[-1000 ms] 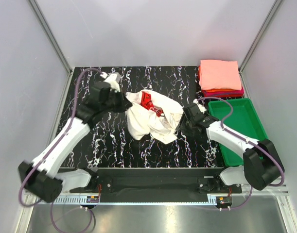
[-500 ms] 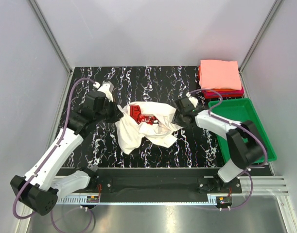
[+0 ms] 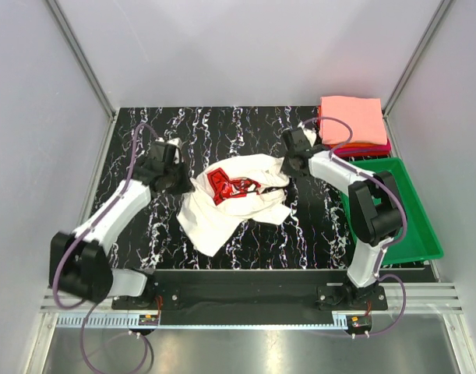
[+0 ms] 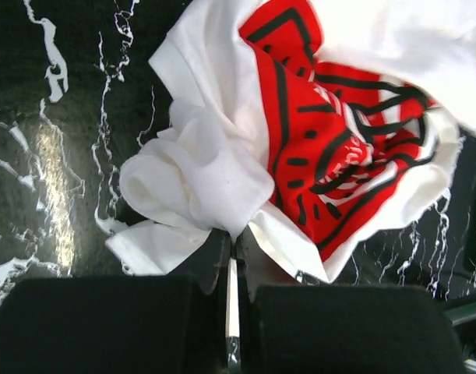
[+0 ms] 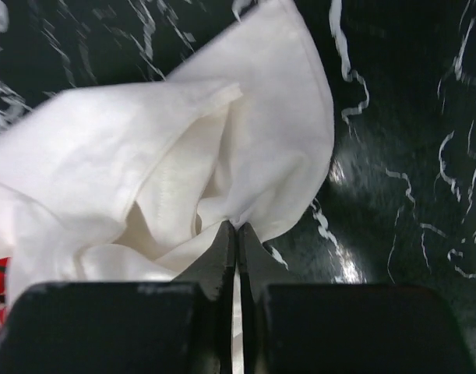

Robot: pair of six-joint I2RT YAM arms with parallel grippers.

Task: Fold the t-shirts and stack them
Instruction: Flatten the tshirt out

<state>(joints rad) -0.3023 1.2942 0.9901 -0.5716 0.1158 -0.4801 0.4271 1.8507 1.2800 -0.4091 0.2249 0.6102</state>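
Here the left gripper (image 4: 231,240) pinches the cream-white t-shirt (image 4: 214,171), bunched just ahead of its closed jaws. The right gripper (image 5: 236,227) likewise clamps an edge.

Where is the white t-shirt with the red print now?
In the top view the white t-shirt lies crumpled mid-table, pinched at its ends by the left gripper and the right gripper, left of the green tray.

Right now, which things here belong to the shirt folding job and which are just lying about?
Part of the job:
white t-shirt, pinched by left gripper and right gripper
folded t-shirt stack

Just lying about:
green tray
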